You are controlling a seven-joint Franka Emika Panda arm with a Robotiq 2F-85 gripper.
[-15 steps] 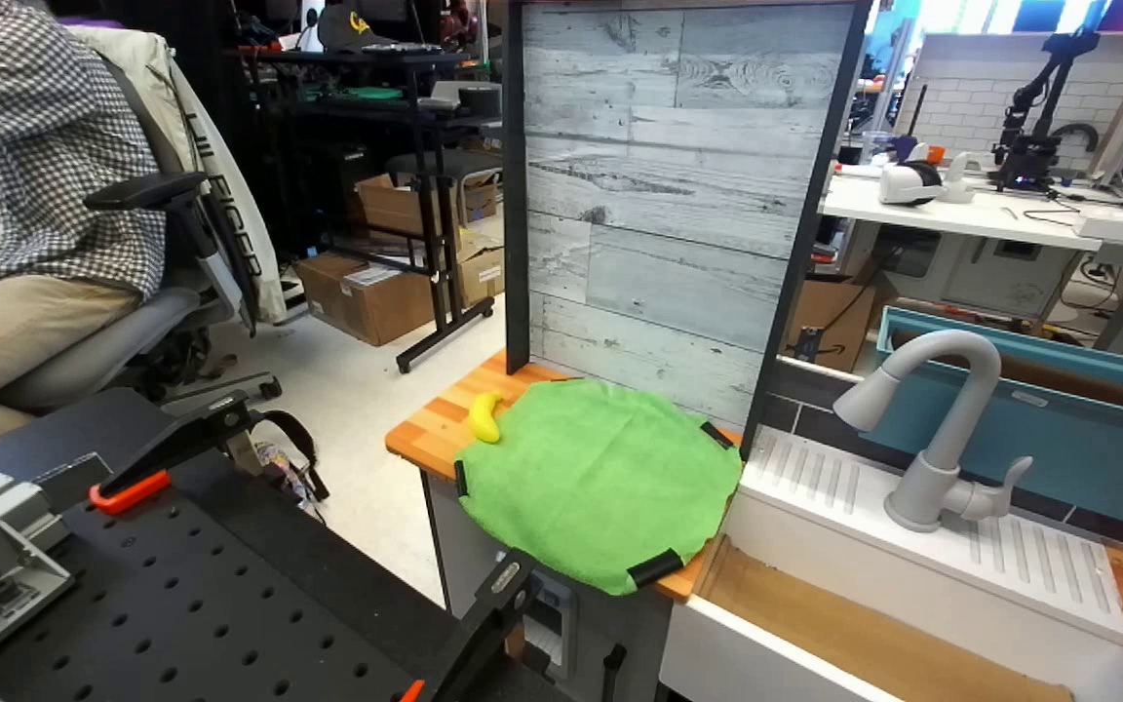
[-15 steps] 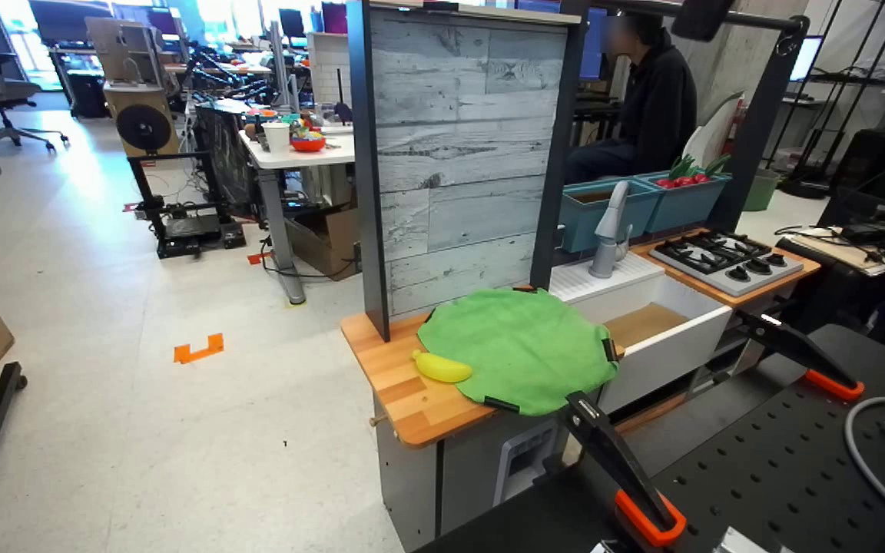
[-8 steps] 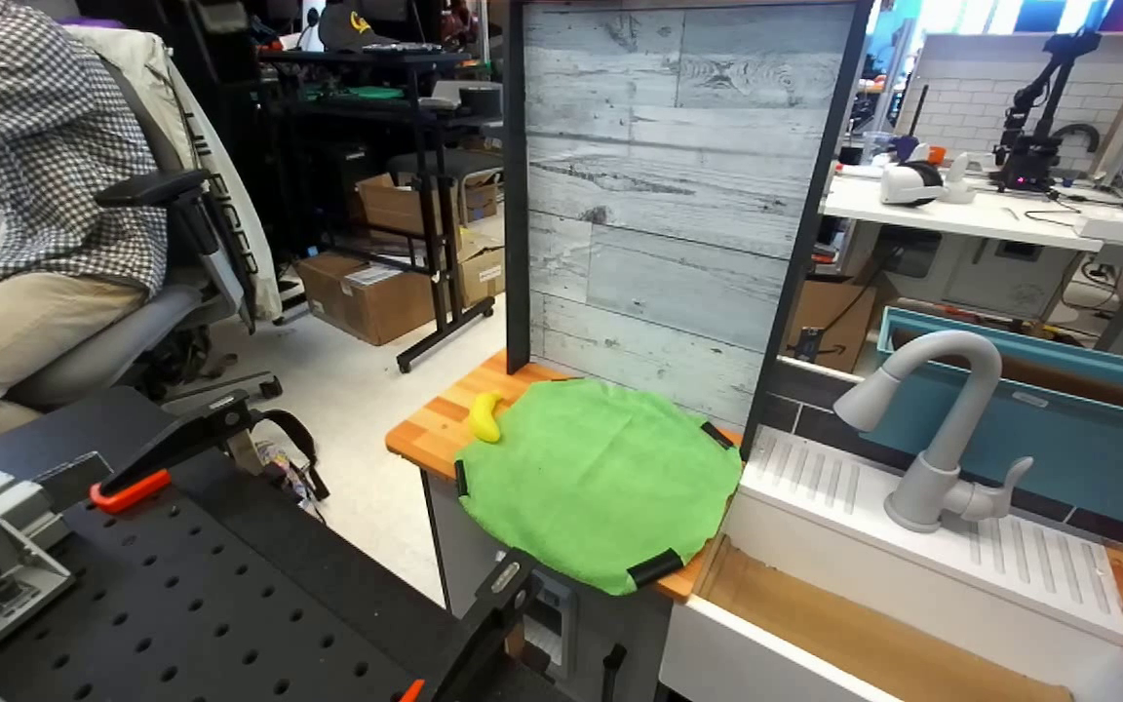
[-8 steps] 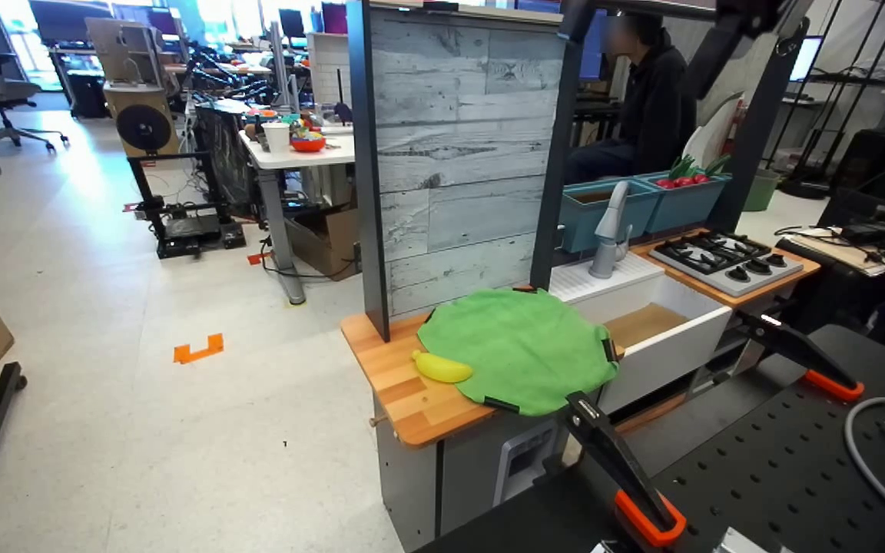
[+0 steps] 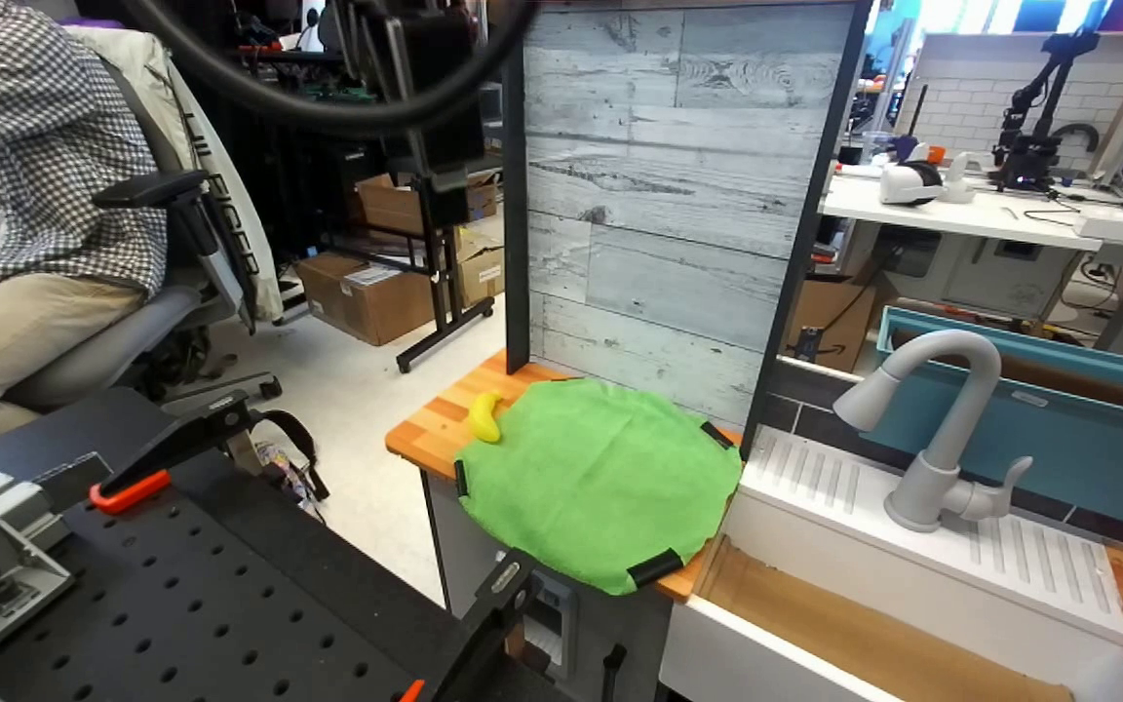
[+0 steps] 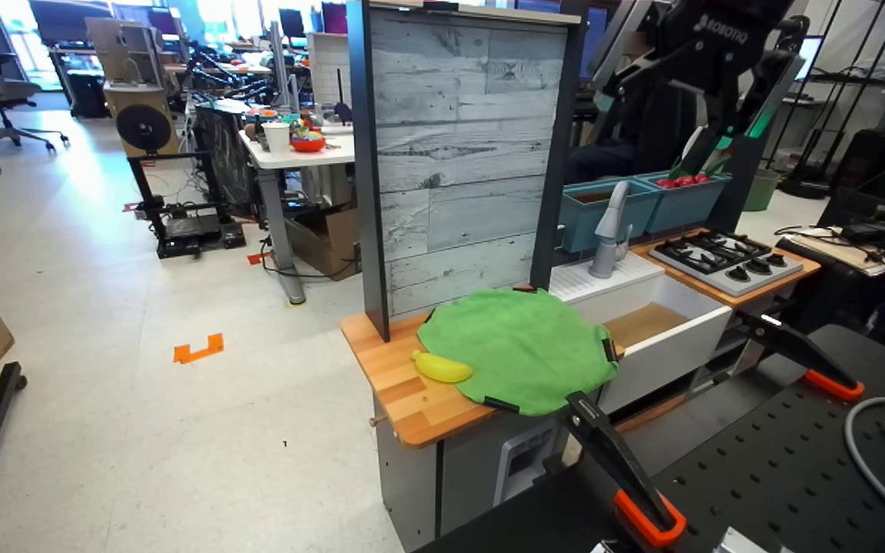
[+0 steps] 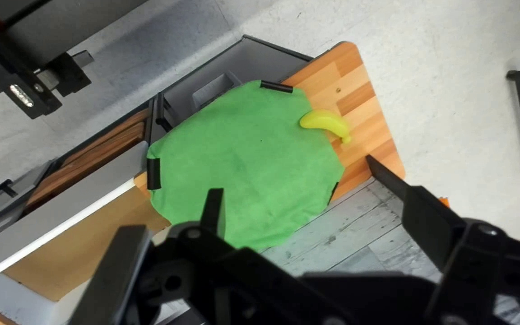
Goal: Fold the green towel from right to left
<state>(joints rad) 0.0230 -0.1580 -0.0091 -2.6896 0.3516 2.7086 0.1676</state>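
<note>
The green towel lies spread nearly flat on the small wooden tabletop, with slight wrinkles. It also shows in an exterior view and in the wrist view. Black strips sit at several places on its edge. My gripper is wide open with nothing between its fingers. It hangs high above the tabletop, apart from the towel. Its left finger covers a small part of the towel in the wrist view. In an exterior view the gripper is high at the upper right, in front of the planter boxes.
A yellow toy banana lies against the towel's edge on the wooden tabletop. A grey wood-pattern panel stands upright behind the towel. A sink with a grey faucet adjoins. Black clamps hold the dark table's edge.
The arm and open gripper have come down into sight at the top of both exterior views. The towel and banana have not moved.
</note>
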